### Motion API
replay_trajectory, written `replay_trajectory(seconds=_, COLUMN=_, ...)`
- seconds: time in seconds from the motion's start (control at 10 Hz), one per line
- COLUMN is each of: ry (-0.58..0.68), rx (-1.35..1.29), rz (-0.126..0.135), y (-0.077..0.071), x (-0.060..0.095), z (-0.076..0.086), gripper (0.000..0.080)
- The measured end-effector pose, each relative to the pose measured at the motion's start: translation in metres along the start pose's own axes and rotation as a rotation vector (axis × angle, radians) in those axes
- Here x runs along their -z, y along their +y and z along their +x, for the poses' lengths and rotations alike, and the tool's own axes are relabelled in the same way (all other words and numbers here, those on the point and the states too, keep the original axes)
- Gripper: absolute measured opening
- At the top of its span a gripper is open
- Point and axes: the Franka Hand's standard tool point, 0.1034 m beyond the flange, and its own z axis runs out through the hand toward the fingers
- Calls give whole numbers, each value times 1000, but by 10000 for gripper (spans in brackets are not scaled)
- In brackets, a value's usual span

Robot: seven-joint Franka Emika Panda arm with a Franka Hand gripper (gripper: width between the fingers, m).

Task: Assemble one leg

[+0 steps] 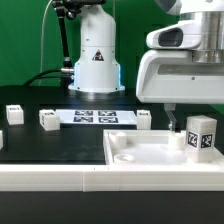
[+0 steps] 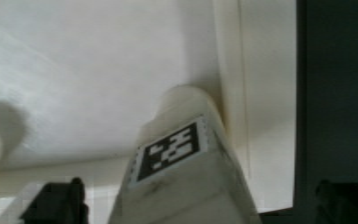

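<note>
A white leg (image 1: 203, 135) with a black-and-white tag stands upright on the wide flat white panel (image 1: 140, 158), near the panel's corner at the exterior view's right. My gripper (image 1: 190, 124) hangs over it, with one dark finger (image 1: 170, 121) showing just left of the leg. In the wrist view the leg (image 2: 185, 165) rises between my two fingertips (image 2: 55, 203), with a gap on each side. The gripper (image 2: 199, 203) is open and touches nothing.
Four more small white legs stand on the black table: two at the far left (image 1: 13, 113), one beside them (image 1: 48, 119), one by the panel's back edge (image 1: 143, 119). The marker board (image 1: 95, 116) lies between the last two. The robot base (image 1: 95, 60) stands at the back.
</note>
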Motion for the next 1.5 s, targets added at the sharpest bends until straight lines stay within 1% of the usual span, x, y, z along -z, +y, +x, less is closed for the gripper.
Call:
replay_trajectory(seconds=0.2, ry=5, rx=128, rz=-12, y=-2, x=3, z=1, gripper=649)
replay_trajectory(seconds=0.3, ry=6, rx=169, rz=-12, y=-1, x=3, z=1, gripper=606)
replay_trajectory(seconds=0.4, ry=5, rx=168, rz=-12, y=-1, x=3, z=1, gripper=606)
replay_trajectory(seconds=0.5, ry=5, rx=165, rz=-12, y=-1, x=3, z=1, gripper=438)
replay_trajectory(seconds=0.6, ry=5, rx=165, rz=-13, y=0, x=3, z=1, gripper=301)
replay_trajectory(seconds=0.7, ry=5, rx=164, rz=-13, y=0, x=3, z=1, gripper=289)
replay_trajectory(seconds=1.0, ry=5, rx=106, rz=-10, y=0, x=3, z=1, gripper=289)
replay_trajectory(seconds=1.1, ry=5, rx=-52, rz=-2, y=1, x=3, z=1, gripper=289)
replay_trajectory(seconds=1.2, ry=4, rx=-206, rz=-1, y=2, x=2, z=2, gripper=289)
replay_trajectory(seconds=1.5, ry=5, rx=-529, rz=-2, y=2, x=2, z=2, gripper=290)
